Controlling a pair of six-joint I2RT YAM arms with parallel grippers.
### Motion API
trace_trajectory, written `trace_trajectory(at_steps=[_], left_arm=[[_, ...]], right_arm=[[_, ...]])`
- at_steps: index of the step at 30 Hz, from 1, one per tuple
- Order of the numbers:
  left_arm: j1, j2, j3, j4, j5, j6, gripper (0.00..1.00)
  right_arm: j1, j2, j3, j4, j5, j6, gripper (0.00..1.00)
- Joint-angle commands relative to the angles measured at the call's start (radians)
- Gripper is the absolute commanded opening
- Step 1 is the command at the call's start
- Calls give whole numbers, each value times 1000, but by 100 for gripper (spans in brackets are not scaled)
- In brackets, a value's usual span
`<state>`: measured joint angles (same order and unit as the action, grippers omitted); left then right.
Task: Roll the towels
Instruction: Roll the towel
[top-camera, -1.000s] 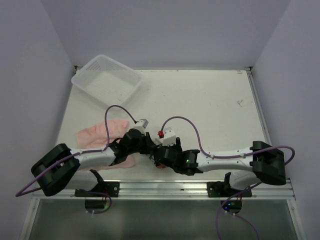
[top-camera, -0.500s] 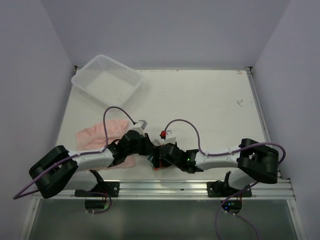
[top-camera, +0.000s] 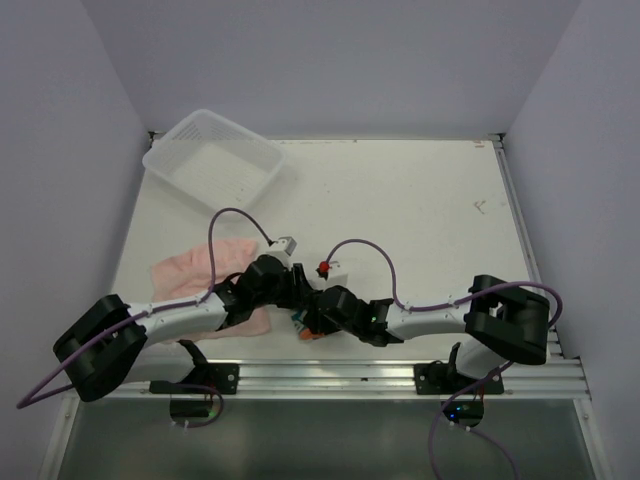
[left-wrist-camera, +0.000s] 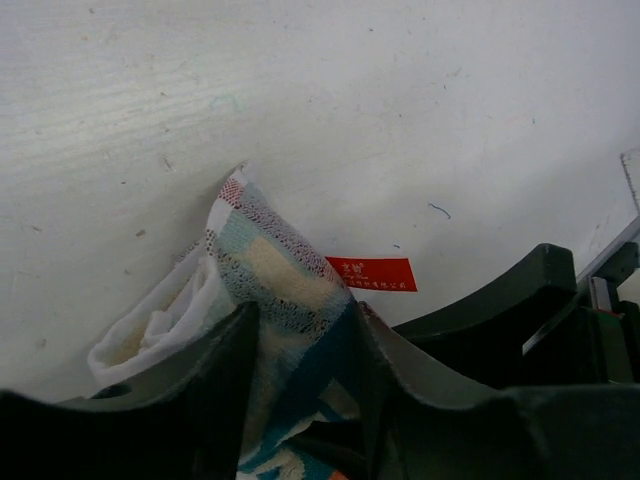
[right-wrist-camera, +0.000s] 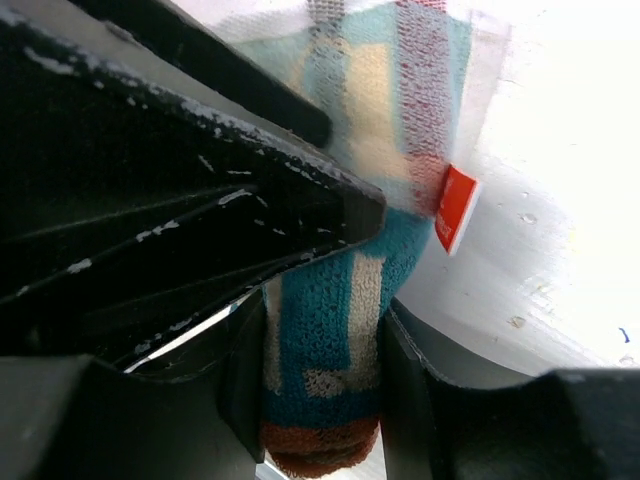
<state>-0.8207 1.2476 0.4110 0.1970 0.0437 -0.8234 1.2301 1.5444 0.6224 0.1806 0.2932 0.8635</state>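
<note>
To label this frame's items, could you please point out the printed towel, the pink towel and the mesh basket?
printed towel (left-wrist-camera: 285, 290): left wrist view, its patterned fold.
pink towel (top-camera: 183, 271): top external view, its uncovered left part.
mesh basket (top-camera: 215, 165): top external view, its bare floor.

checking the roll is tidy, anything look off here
The white and teal printed towel in the left gripper and right gripper is bunched, its layers splayed at one end, red tag sticking out: not a neat roll.
</note>
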Motion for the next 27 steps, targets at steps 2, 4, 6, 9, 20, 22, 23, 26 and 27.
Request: trace_trajectory(at_steps=[2,4,6,9,20,22,23,26,27], left_arm=[[28,-30,55,-174,-39,44,55],[49,-42,67,-201,-41,53,66],[61,-53,90,-257,-39,59,72],[75,-51,138,-358,-39,61,81],[75,-83,331,-623,-134,6,100],[77,-94,347,-666,-146,-23,100],[75,-96,356,-674,-146,-35,100],[75,-83,354,-694,-131,-95,100],[75,-80,348,-693,-125,-108,100]], right_arm=[[5,6,-9,-35,14,-30,26],[6,-10,-7,-50,32,-37,24],[11,-23,3,-72,76,-53,23],[37,-32,28,-121,156,-86,23],[167,2,71,-162,489,-58,18],[189,19,76,-158,533,-51,17],[192,25,77,-153,544,-50,17],[213,62,108,-148,589,-47,16],[216,78,117,-150,596,-47,15]])
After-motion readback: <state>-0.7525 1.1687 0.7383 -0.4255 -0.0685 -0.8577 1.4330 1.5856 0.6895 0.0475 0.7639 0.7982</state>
